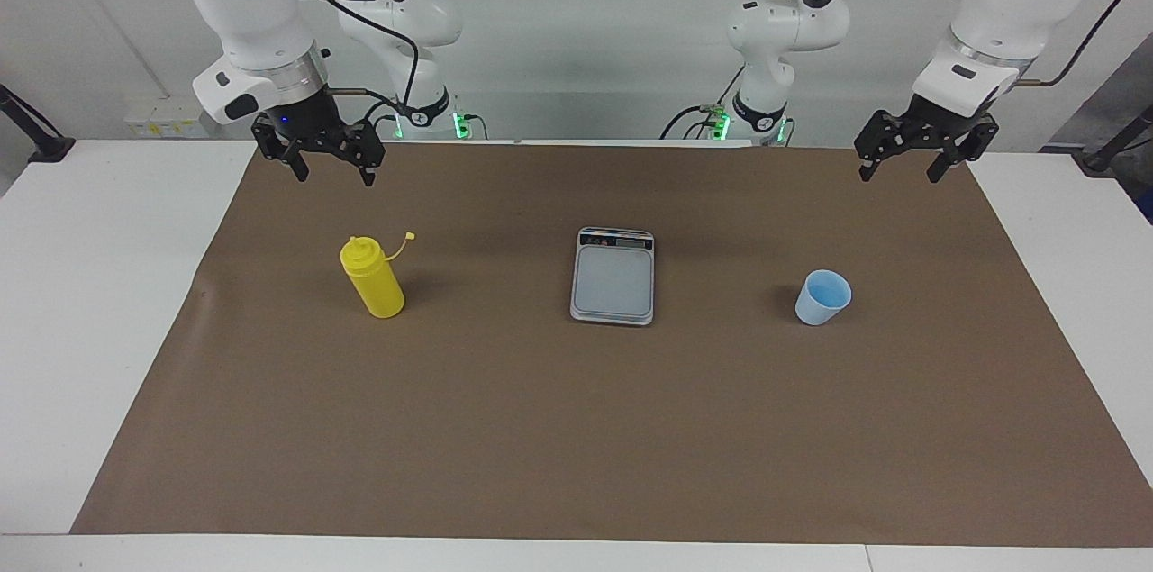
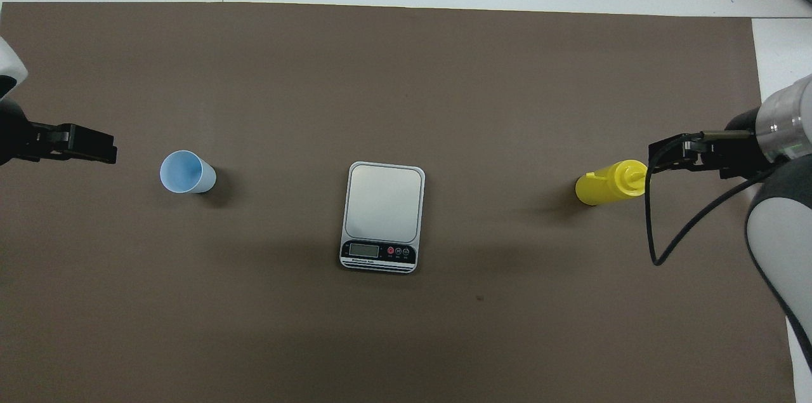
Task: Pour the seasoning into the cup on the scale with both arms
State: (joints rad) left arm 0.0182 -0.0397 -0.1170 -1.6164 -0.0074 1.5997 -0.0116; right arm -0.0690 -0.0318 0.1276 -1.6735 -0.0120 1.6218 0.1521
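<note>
Starting with both grippers open and empty – left [image 1: 917, 159] up near the cup [image 1: 822, 297], right [image 1: 330, 162] near the bottle [image 1: 373, 277] – you first set the cup squarely on the bare scale [image 1: 612, 276] standing between them.

1. We see a white table [image 1: 108, 329] with a large brown paper sheet [image 1: 576, 428] spread over most of its top.
2. The bare white tabletop shows past the sheet at both ends and along its long edges.
3. A plain pale wall [image 1: 585, 31] rises at the robots' edge of the table.
4. Low on that wall we notice a white socket strip [image 1: 162, 117].
5. The light is even and soft, casting faint shadows on the sheet.
</note>
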